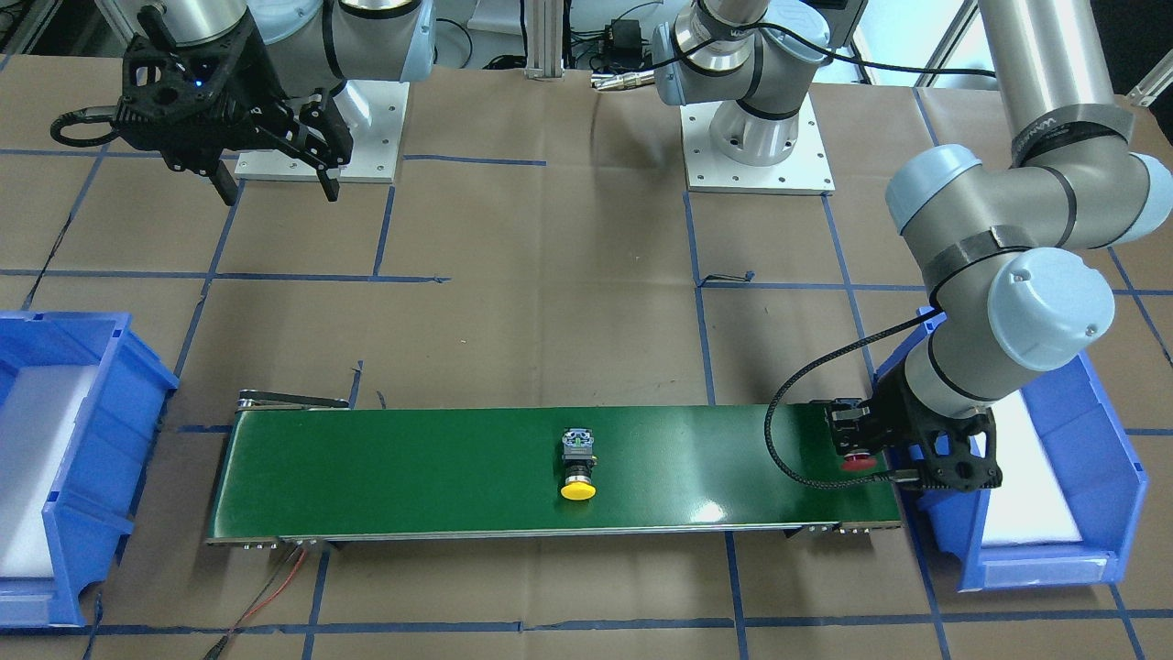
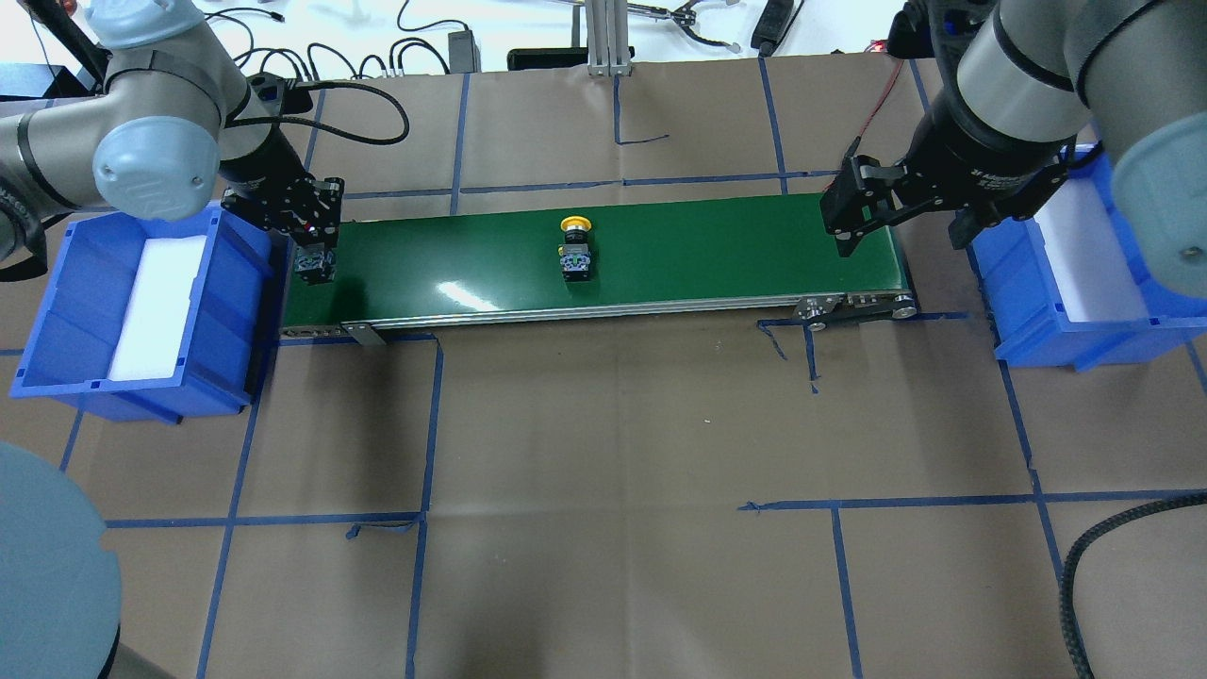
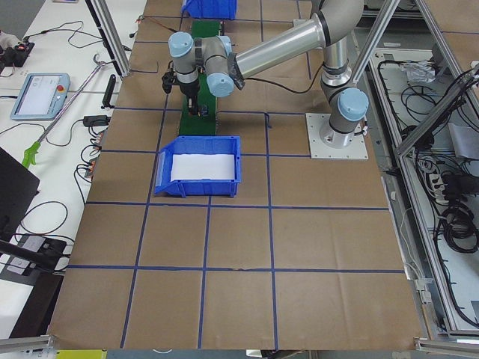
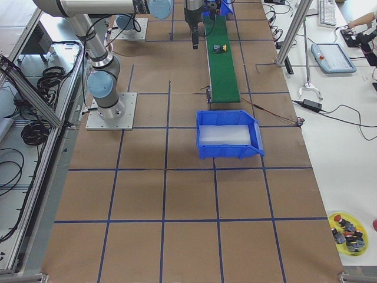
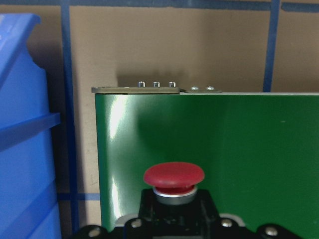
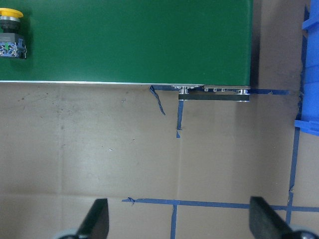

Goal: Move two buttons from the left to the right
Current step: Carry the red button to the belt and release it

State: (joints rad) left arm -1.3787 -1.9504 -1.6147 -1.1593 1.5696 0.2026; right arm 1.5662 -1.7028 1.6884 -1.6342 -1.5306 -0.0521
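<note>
**Stage of the transfer, judged to be near its midpoint.** The yellow button (image 2: 575, 247) lies on its side near the middle of the green conveyor belt (image 2: 717, 255), cap toward the top of the overhead view, free of either gripper. The red button (image 5: 174, 177) is held in the closed left gripper (image 1: 857, 445) at the belt's end, which is at the left of the overhead view and the right of the front-facing view, just beside the blue bin (image 2: 141, 396) at the overhead view's left edge; whether its body already rests on the belt cannot be told. The right gripper (image 1: 277, 183) is seen open and empty, its fingers (image 6: 95, 219) spread wide at the bottom of its wrist view; it is held above the bench (image 2: 603, 453) near the belt's opposite end, at the upper right of the overhead view; the second blue bin (image 2: 1084, 339) stands just past that end.

Done, as far as is shown: one button is laid on the belt; the other is at the belt's end, in the gripper. Left to do, by judgement: the red button is to be released; both are to be carried along the belt, taken up by the right gripper and set in the second blue bin; neither has reached it.
</note>
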